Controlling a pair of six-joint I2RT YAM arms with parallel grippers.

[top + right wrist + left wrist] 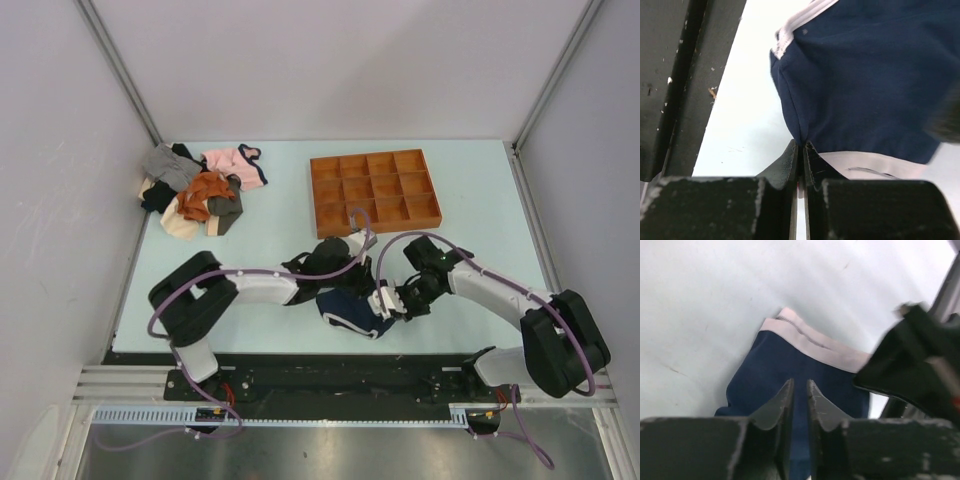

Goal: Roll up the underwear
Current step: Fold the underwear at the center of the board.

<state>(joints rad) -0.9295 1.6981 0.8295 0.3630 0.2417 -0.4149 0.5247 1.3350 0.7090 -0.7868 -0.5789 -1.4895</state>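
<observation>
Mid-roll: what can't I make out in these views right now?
Top view: the left arm and right arm cover much of the underwear.
Left wrist: a blurred dark shape hides its right side; unclear whether the left gripper pinches fabric.
Right wrist: top edge cuts the underwear off; dark blur at right.

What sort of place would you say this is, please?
Probably a robotics lab test cell: two arms bolted to a rail at the near edge of a pale table, plain white walls with metal frame posts, and staged props: a clothes pile, a wooden tray and navy underwear.
</observation>
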